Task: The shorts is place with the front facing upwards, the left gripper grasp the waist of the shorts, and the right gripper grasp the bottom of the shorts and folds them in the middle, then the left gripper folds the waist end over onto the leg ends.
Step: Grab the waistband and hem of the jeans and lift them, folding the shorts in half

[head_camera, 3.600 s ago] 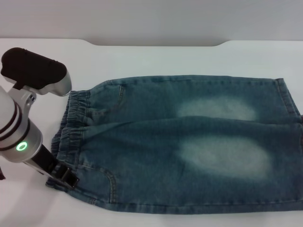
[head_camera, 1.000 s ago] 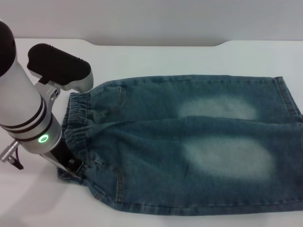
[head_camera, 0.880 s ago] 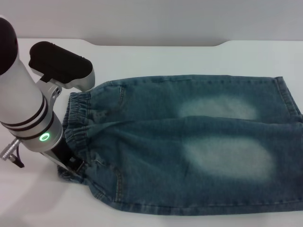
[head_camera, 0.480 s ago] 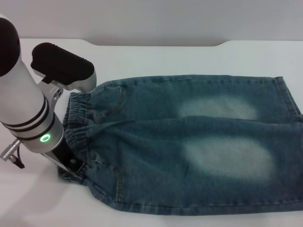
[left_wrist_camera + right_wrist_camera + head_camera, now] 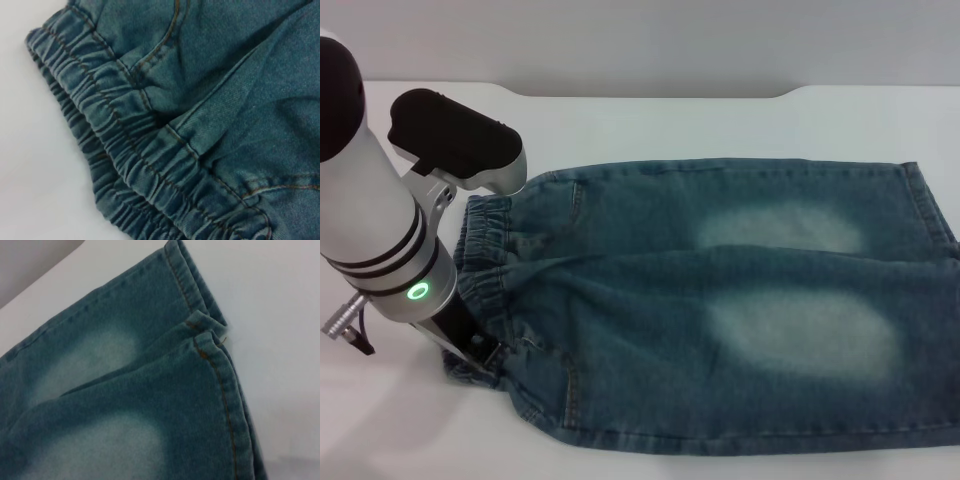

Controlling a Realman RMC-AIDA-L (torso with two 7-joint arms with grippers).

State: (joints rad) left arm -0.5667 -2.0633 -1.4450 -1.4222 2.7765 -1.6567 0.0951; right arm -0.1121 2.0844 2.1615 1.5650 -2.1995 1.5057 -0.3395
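Blue denim shorts (image 5: 720, 300) lie flat, front up, on the white table (image 5: 670, 120), with the elastic waist (image 5: 480, 250) to the left and the leg hems (image 5: 930, 210) to the right. My left gripper (image 5: 472, 350) sits at the near corner of the waist and is shut on the bunched waistband there. In the left wrist view the gathered waistband (image 5: 130, 165) and a pocket seam fill the picture. Both leg hems (image 5: 210, 345) lie side by side on the table in the right wrist view. The right gripper itself is out of view.
The table's far edge has a recessed notch (image 5: 660, 93). Bare white surface surrounds the shorts at the left, front and back. The shorts' right end reaches the edge of the head view.
My left arm has moved right since the oldest frame, and the near waist corner has shifted right with it. Over the last second it has only crept slightly right.
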